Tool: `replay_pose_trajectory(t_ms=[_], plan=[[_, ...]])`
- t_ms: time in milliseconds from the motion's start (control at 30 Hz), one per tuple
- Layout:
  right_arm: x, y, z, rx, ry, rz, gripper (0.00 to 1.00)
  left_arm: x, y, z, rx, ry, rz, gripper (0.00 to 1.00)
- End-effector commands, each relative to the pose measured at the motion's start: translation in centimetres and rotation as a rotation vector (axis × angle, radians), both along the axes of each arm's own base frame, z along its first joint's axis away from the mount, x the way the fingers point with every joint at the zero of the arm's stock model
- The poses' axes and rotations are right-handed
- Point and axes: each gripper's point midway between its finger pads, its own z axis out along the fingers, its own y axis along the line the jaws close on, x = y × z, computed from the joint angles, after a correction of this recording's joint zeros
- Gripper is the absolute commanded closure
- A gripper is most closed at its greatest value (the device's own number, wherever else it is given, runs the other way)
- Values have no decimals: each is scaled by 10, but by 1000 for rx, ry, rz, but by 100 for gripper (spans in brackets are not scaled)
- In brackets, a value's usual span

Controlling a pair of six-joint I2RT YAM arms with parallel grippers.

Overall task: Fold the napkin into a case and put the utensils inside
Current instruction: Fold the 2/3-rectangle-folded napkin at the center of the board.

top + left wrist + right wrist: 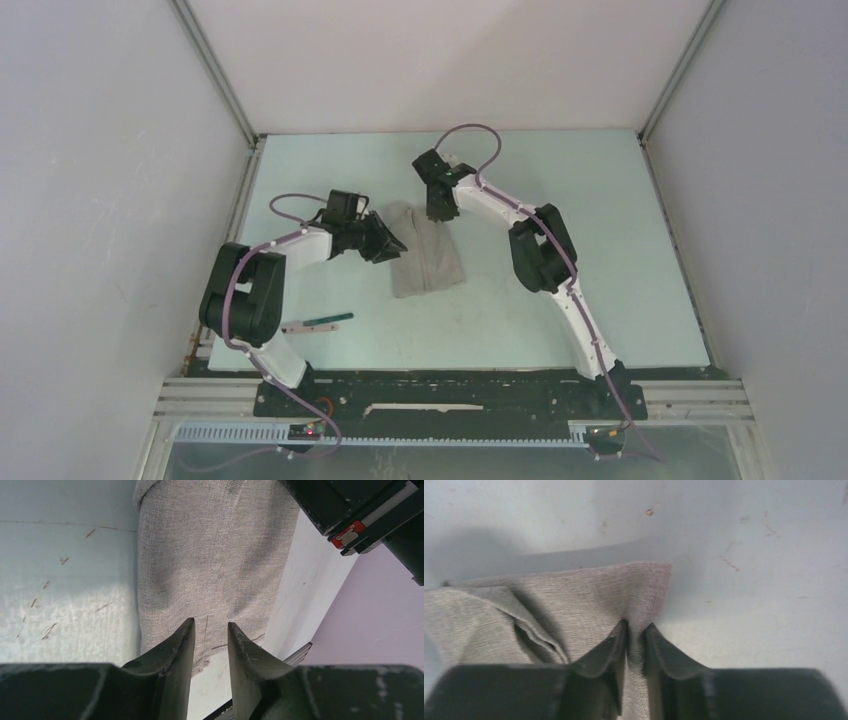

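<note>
napkin (428, 250), folded narrow, on tabletop (560, 190). right gripper (636, 627): jaws clenched on its edge. left gripper (210, 625): jaws released above cloth. green and pink utensils apart.

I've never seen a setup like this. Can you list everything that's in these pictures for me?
Napkin: one, light grey, folded narrow, mid-table.
Utensils: two, one dark green and one pale pink, on the table near the left arm's base, apart from the napkin.
Table: one, pale green, scuffed.
Walls: white, around the table.
Left arm: one, black and white, jaws slightly apart at the napkin's left side.
Right arm: one, black and white, jaws pinching the napkin's far edge.
</note>
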Motion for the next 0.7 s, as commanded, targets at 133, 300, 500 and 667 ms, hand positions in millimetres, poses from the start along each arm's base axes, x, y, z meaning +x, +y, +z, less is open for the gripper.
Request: replay_pose_trajectory(t_ms=[133,300,500,667], plan=[[-2,4,-13,-27,15,87,98,4,5,30,-47,-80,20,65],[6,9,32,-23,-93,89,100,7,16,19,-25,-59,53,65],[2,8,55,-109,-170,88,100,13,23,13,-28,-44,77,65],[-5,14,61,-163,-197,110,100,16,25,6,-30,-19,89,65]])
